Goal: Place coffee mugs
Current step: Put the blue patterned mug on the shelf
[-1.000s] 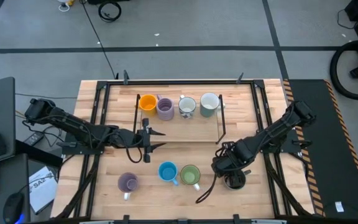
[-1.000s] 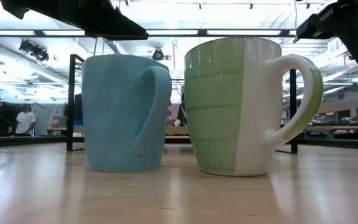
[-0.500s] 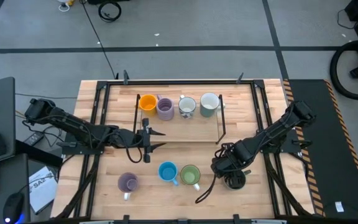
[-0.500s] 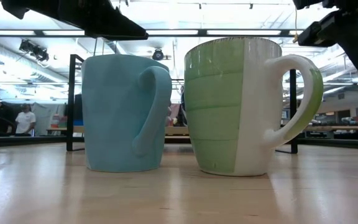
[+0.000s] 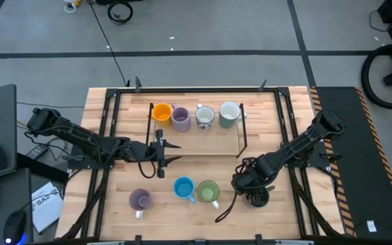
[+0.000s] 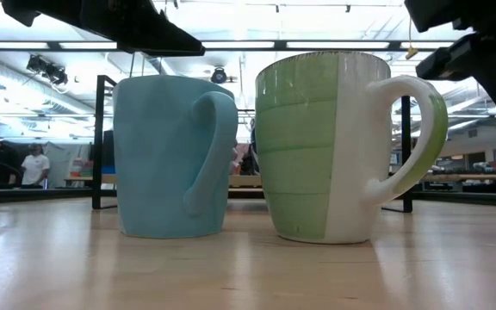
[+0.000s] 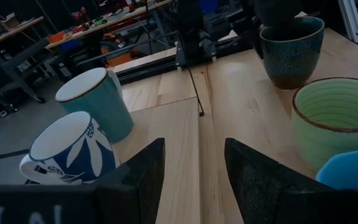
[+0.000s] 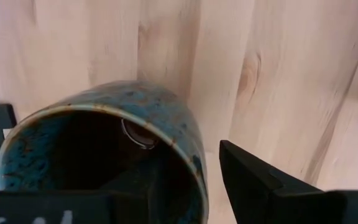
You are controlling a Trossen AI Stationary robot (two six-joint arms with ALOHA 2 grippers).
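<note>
The right pincer [image 8: 185,186] dips, fingers open astride the dark speckled ceramic mug's [image 8: 104,149] wall; a crooked squeeze could tip it

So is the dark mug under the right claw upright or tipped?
Upright: the dark mug stands on the table with its mouth up, one right claw finger inside, one outside.
</note>
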